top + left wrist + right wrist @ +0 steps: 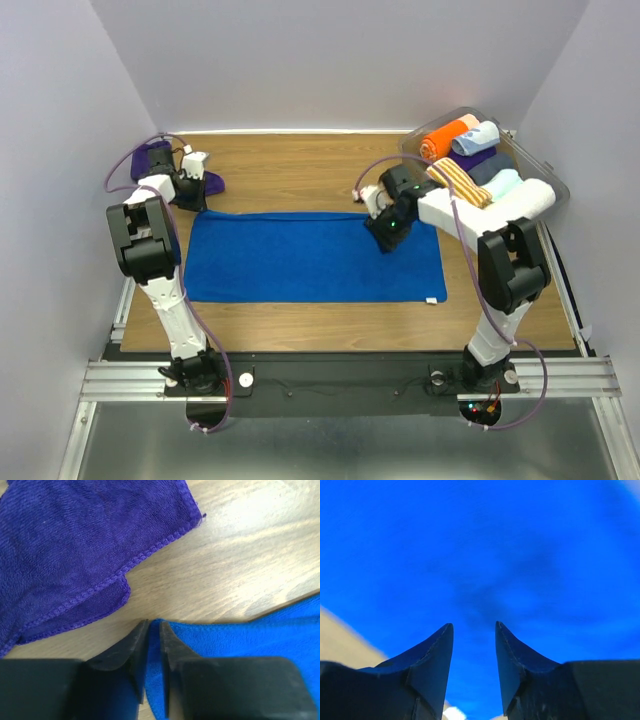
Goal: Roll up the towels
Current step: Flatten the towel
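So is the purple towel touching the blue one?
Apart. In the left wrist view, a strip of bare table lies between the purple towel and the corner of the blue towel.

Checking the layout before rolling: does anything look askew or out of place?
The purple towel at the far left corner lies bunched and folded over itself, unlike the blue towel, which is spread flat.

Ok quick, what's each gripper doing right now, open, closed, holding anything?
Left gripper: jaws a narrow slit at the blue towel corner; a grip cannot be told.
Right gripper: open over the blue towel, holding nothing.
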You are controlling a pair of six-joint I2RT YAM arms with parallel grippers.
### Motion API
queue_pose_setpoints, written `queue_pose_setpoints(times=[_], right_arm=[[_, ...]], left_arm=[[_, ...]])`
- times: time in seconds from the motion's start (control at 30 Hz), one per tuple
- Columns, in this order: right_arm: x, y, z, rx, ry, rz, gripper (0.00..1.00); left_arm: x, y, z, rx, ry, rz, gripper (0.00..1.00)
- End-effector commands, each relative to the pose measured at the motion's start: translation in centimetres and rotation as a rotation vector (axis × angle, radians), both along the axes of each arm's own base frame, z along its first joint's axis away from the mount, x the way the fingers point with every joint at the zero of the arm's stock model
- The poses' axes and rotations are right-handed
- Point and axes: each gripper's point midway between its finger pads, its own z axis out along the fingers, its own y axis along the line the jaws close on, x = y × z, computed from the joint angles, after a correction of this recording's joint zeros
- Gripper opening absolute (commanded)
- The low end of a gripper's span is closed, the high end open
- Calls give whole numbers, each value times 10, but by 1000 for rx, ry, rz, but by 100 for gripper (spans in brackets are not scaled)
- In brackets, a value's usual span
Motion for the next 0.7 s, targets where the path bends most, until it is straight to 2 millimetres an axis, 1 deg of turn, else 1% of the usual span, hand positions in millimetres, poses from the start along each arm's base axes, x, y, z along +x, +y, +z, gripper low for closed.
queue_pose_setpoints(times=[0.0,0.03,0.07,0.1,0.13,0.17,0.2,0.23,0.27,0.3,0.33,0.37,0.4,0.47,0.5,0.6,0.67], right_arm=[[-65,13,-27,-14,184,91,44],[-71,12,-32,-24,203,100,44],[-78,10,-39,-37,227,105,44],[-83,8,-43,-46,242,108,44],[-92,3,-50,-66,265,117,43],[-96,1,-54,-75,276,121,43],[-101,-3,-59,-96,290,131,43],[-103,-4,-61,-107,292,135,43],[-105,-6,-64,-118,303,138,43],[-107,-8,-65,-127,308,143,43],[-111,-10,-68,-141,323,154,43],[-112,-10,-67,-142,326,157,43],[-114,-12,-68,-149,335,161,43],[-120,-15,-70,-156,351,170,43],[-122,-16,-71,-160,358,174,43],[-130,-19,-74,-164,380,186,43],[-132,-20,-75,-164,387,189,43]], left_arm=[[-2,-2,-2,1,11,2,15],[-2,-2,-2,3,10,3,11],[-2,-2,2,4,0,5,3],[-2,-2,3,6,-6,4,0],[-1,-1,6,12,-16,6,0],[1,0,15,18,-41,7,0],[4,2,20,23,-63,16,0],[6,3,24,24,-78,20,0],[11,7,35,31,-114,32,0],[14,9,39,32,-130,41,0],[18,13,49,37,-159,57,0],[18,15,48,40,-157,66,0],[22,18,56,47,-186,74,0],[24,23,64,49,-210,92,0],[26,28,70,53,-232,106,0],[28,34,75,60,-244,124,0],[27,36,73,63,-240,122,0]])
